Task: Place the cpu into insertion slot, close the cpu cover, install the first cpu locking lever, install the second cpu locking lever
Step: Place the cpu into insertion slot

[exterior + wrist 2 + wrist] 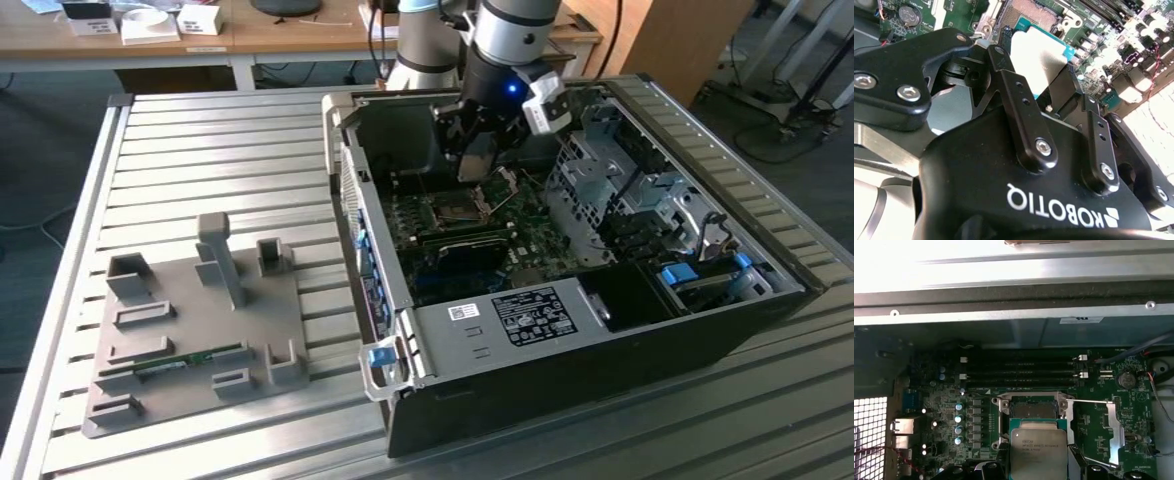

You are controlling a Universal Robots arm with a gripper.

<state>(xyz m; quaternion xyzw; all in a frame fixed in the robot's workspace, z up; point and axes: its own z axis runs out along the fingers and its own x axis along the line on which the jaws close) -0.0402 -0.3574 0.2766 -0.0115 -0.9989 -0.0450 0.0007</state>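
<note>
The gripper (1034, 67) is clamped on the cpu (1041, 55), its black fingers (1019, 100) pinching opposite edges. The chip hangs just over the insertion slot (1033, 407), overlapping one side of it. In the first wrist view the chip's far edge is cut off. The cpu cover (1116, 432) stands swung open beside the slot, which lies inside a computer case (694, 330) on a ribbed metal table (214, 170)

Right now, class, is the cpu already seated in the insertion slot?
No: in the second wrist view the gripper is clamped on the cpu, and the insertion slot lies bare.
</note>
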